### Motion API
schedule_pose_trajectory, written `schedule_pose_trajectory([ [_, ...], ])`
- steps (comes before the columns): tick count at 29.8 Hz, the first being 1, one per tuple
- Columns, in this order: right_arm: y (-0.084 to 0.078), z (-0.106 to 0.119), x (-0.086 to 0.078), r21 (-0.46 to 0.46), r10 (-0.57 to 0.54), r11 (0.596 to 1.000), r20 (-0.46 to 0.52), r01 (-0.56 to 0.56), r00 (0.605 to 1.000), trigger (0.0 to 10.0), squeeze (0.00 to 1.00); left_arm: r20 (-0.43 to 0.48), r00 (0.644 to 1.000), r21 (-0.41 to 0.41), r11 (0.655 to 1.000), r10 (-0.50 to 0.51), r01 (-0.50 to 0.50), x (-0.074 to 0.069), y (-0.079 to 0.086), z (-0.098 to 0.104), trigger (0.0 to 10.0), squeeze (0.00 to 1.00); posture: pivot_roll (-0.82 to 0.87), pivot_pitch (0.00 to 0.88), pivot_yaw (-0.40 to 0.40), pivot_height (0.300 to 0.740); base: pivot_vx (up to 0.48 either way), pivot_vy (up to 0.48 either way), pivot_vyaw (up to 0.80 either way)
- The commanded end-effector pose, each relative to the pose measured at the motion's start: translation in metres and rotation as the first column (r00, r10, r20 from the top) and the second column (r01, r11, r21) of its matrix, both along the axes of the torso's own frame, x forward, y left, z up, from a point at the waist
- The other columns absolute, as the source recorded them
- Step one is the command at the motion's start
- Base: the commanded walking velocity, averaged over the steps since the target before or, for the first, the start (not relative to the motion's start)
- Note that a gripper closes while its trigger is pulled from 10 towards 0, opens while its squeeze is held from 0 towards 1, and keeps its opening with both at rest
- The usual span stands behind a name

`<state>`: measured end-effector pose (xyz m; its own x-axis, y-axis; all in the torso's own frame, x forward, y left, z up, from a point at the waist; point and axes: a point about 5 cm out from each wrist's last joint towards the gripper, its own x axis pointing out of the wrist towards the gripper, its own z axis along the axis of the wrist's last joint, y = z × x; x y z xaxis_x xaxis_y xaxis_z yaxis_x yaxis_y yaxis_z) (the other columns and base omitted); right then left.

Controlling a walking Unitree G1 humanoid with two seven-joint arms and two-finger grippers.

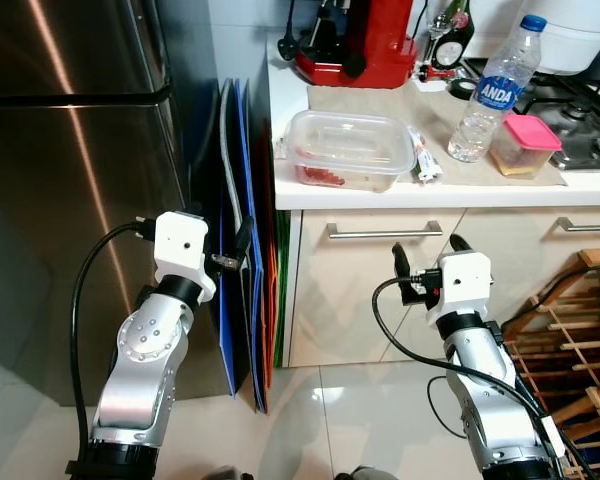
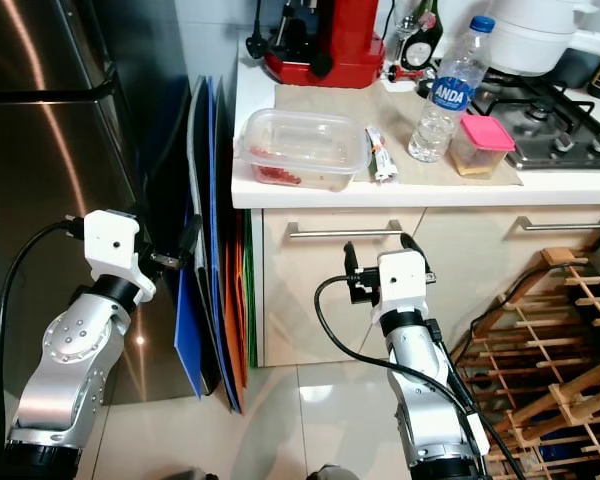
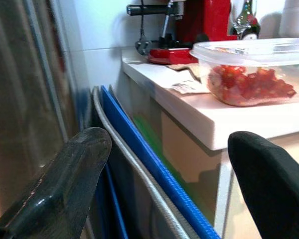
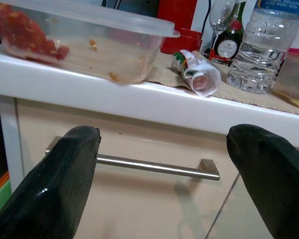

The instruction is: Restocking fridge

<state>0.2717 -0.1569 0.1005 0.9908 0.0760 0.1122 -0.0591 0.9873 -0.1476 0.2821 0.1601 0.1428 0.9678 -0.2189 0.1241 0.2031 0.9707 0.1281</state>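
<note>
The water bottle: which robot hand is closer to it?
Right. The right gripper is below the counter, just left of under the bottle; the left gripper is farther left, by the fridge.

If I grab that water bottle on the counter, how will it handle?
The water bottle stands tall and narrow on the mat, so a sideways nudge would probably tip it. It looks nearly full, so likely heavy for its size. Its thin clear ribbed plastic may dent under a hard squeeze. The pink-lidded container sits close beside it, crowding the grasp.
</note>
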Motion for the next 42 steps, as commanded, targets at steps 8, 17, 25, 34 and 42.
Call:
schedule_pose_trajectory([
  [8, -0.015, 0.013, -0.038, 0.002, -0.027, 1.0, -0.031, 0.027, 0.999, 10.0, 0.0, 0.028, 0.997, 0.009, 0.997, -0.074, 0.073, -0.024, 0.004, 0.02, 10.0, 0.0, 0.03, 0.0, -0.006, 0.715, 0.0, 0.0, 0.0],
  [17, -0.008, 0.036, -0.026, -0.032, -0.048, 0.998, 0.061, 0.05, 0.997, 10.0, 0.0, 0.127, 0.979, -0.035, 0.985, -0.162, 0.168, -0.014, -0.017, 0.048, 10.0, 0.0, 0.02, 0.0, 0.003, 0.715, 0.267, 0.0, 0.0],
  [25, -0.004, 0.04, -0.013, -0.047, -0.049, 0.997, 0.088, 0.053, 0.995, 10.0, 0.0, 0.154, 0.969, -0.032, 0.98, -0.192, 0.199, -0.011, -0.023, 0.055, 10.0, 0.0, 0.03, 0.0, 0.002, 0.715, 0.48, 0.0, 0.0],
  [34, -0.002, 0.041, -0.007, -0.046, -0.056, 0.997, 0.1, 0.061, 0.993, 10.0, 0.0, 0.155, 0.974, -0.012, 0.985, -0.167, 0.171, -0.005, -0.024, 0.059, 10.0, 0.0, 0.03, 0.0, 0.003, 0.715, 0.355, 0.0, 0.0],
  [42, -0.001, 0.043, -0.006, -0.046, -0.06, 0.997, 0.118, 0.066, 0.991, 10.0, 0.0, 0.18, 0.97, -0.018, 0.986, -0.161, 0.167, 0.01, -0.017, 0.083, 10.0, 0.0, 0.03, 0.0, 0.006, 0.715, 0.0, 0.0, 0.0],
])
